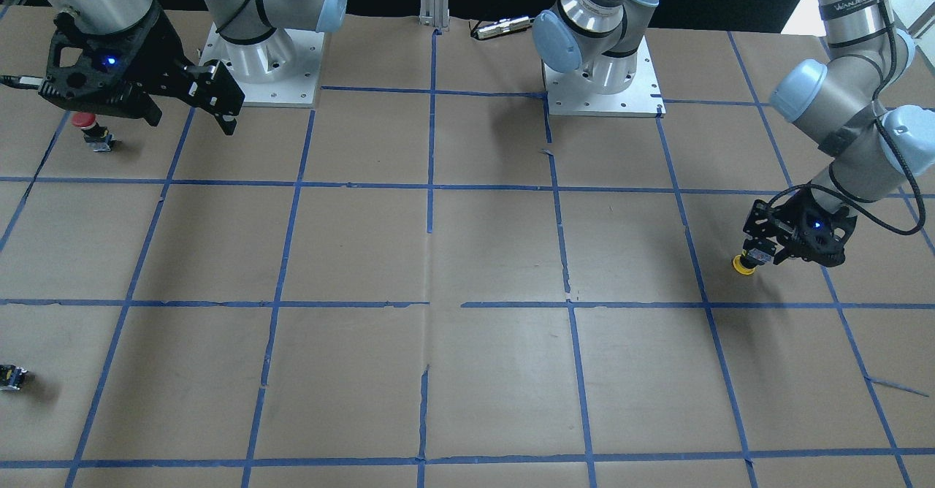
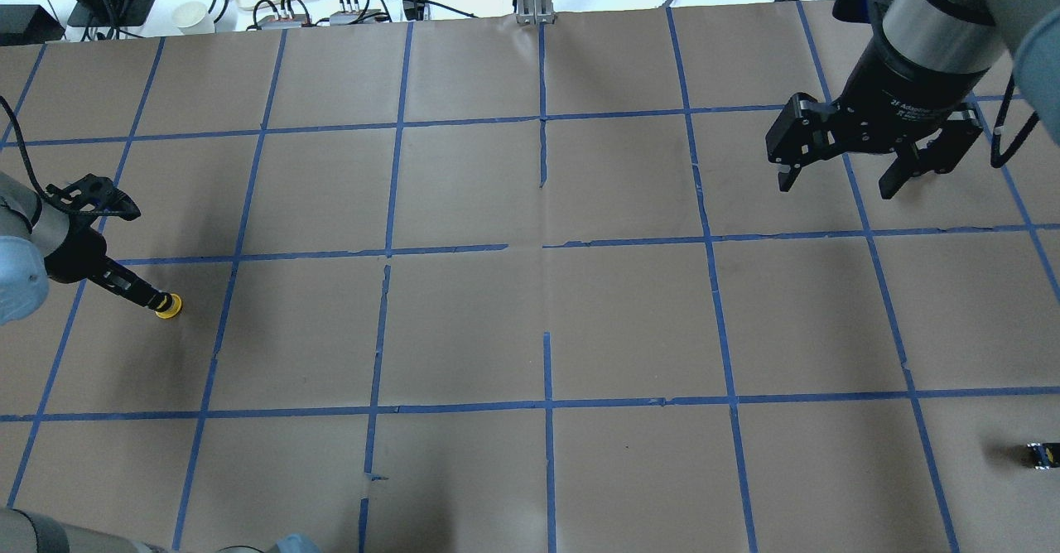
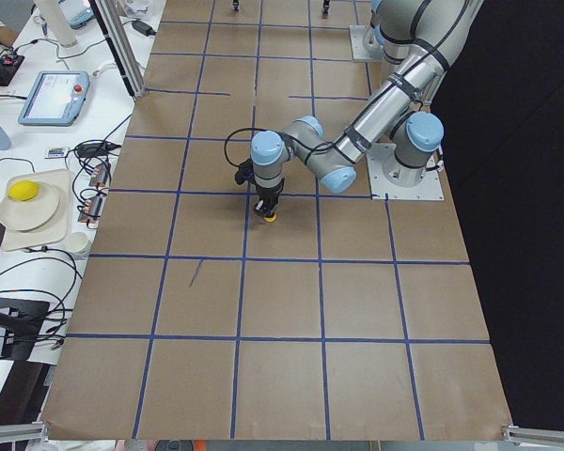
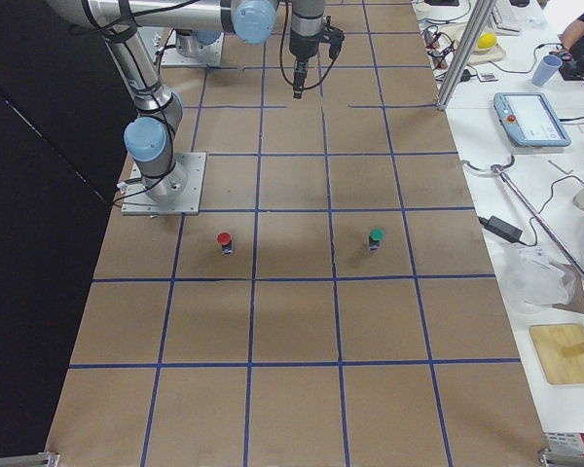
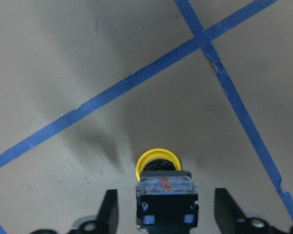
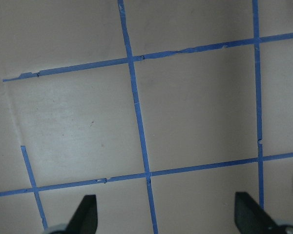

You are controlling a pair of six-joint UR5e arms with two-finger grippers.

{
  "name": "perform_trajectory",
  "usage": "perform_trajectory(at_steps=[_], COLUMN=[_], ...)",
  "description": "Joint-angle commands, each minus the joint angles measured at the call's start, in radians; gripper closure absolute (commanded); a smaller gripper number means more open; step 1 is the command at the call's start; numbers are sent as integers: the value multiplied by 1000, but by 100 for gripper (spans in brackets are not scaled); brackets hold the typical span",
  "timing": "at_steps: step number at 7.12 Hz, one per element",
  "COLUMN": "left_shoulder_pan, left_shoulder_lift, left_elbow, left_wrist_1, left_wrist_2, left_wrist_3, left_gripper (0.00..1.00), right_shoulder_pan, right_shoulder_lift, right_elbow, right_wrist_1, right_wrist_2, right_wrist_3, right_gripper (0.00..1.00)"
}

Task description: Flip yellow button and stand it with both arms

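The yellow button (image 5: 158, 163) sits far out on the left side of the table (image 1: 497, 254). Its cap is down on the brown paper and its black block points up. The left gripper (image 1: 758, 254) is low around it. Its fingers (image 5: 110, 209) are apart, one on each side of the block, with a gap on both sides. The right gripper (image 2: 836, 187) hangs high over the right side, with its fingers wide apart and holding nothing. A red button (image 1: 88, 124) stands near it.
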Motion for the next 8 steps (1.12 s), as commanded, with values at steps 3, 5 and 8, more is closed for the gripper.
perform_trajectory(at_steps=[3, 5, 8], left_shoulder_pan=[-37, -137, -356], left_shoulder_lift=[64, 142, 161], left_elbow=[11, 83, 223], left_wrist_1=[-24, -271, -544], left_wrist_2=[-33, -134, -570], left_wrist_3=[-16, -230, -508], left_gripper=[92, 94, 95], right_shoulder_pan=[-4, -10, -11], right_shoulder_lift=[-3, -17, -8], right_elbow=[-1, 5, -6], right_wrist_1=[-21, 43, 50], right_wrist_2=[4, 5, 110], right_wrist_3=[51, 104, 251], right_gripper=[0, 0, 0])
